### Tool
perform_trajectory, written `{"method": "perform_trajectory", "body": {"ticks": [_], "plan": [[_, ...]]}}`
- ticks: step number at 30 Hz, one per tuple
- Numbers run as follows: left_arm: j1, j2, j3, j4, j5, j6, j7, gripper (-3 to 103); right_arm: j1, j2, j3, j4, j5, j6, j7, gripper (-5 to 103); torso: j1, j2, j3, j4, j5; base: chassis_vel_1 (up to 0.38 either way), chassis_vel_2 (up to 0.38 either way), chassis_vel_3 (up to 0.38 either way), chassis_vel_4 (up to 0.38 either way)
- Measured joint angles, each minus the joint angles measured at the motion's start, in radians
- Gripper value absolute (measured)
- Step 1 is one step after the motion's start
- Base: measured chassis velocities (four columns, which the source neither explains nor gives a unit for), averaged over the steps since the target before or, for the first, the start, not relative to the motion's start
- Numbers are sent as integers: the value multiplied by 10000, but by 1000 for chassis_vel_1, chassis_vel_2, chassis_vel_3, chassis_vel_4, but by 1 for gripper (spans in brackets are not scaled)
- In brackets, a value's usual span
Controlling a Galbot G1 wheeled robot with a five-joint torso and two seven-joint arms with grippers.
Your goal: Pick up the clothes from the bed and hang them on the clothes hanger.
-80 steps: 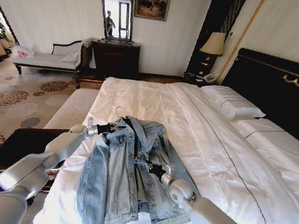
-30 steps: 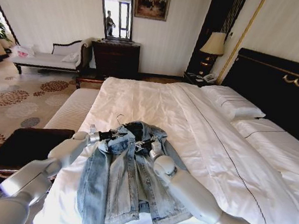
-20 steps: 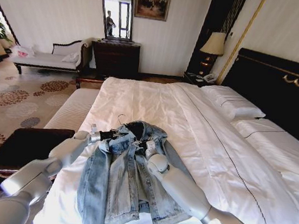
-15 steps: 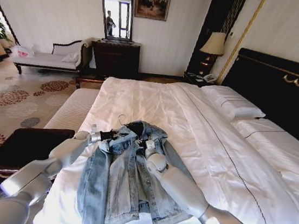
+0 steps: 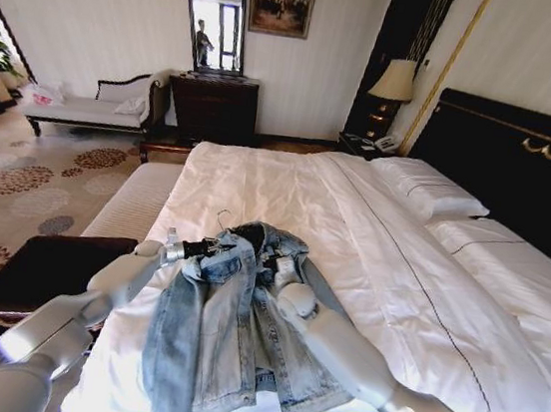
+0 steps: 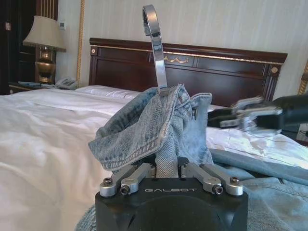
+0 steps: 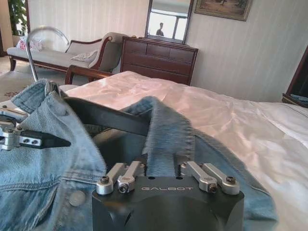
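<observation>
Denim jacket [image 5: 225, 331] lengthwise on bed [image 5: 353, 226], collar toward far end.

Head view high over bed [image 5: 288, 183], wrist views close (facing each other)

The jacket [image 5: 230, 331] lies on the bed [image 5: 417, 284], its collar between the left gripper [image 5: 212, 250] and the right gripper [image 5: 275, 263]; the hanger [image 7: 103, 118] sits inside the collar, its hook beyond the left gripper, pillows far beyond the right
</observation>
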Motion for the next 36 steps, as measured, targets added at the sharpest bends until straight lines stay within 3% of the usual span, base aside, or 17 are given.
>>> {"method": "perform_trajectory", "body": {"ticks": [6,8,10,13,16,18,21,23,26,28,35,36], "plan": [[-2,49,-5,42,-5,-6,21,17,-410,-647,231,1029,337,-7,28,52,-1,0,-1,-1,-3,0,0,0,0],[10,54,-6,42,-6,-16,35,17,-365,-627,274,883,352,9,43,52,-2,1,-1,0,-1,0,0,0,0],[54,62,-10,-42,-6,-21,39,17,-86,-447,298,328,570,35,52,69,-1,1,0,2,-3,0,0,0,0],[63,76,-12,-109,-5,-21,39,17,119,-283,275,-57,840,35,46,74,1,0,0,3,-3,0,0,0,0],[55,100,-10,-146,-4,-21,43,17,386,52,187,-643,1164,26,-59,90,1,0,1,2,-3,0,0,0,0],[52,104,-9,-146,-4,-21,44,17,408,90,178,-700,1199,23,-75,90,1,0,1,2,-3,0,0,0,0],[19,128,4,-147,-4,-23,61,17,502,352,110,-1020,1596,6,-217,102,0,0,0,2,-3,0,0,0,0],[19,129,4,-148,-4,-26,63,17,508,388,102,-1048,1655,6,-238,99,1,0,0,3,-3,0,0,0,0],[42,128,2,-148,-5,-34,64,17,517,409,87,-1096,1810,20,-312,84,2,0,0,1,-3,0,0,0,0],[52,127,1,-147,-4,-36,66,17,519,409,87,-1111,1848,31,-316,84,1,0,0,1,-4,0,0,0,0],[60,102,3,-191,-5,-37,82,17,558,423,80,-1305,1886,150,-408,51,1,0,1,2,-3,0,0,0,0],[58,100,5,-208,-6,-37,82,17,565,445,75,-1340,1882,168,-413,51,1,0,1,1,-3,0,0,0,0]]}}
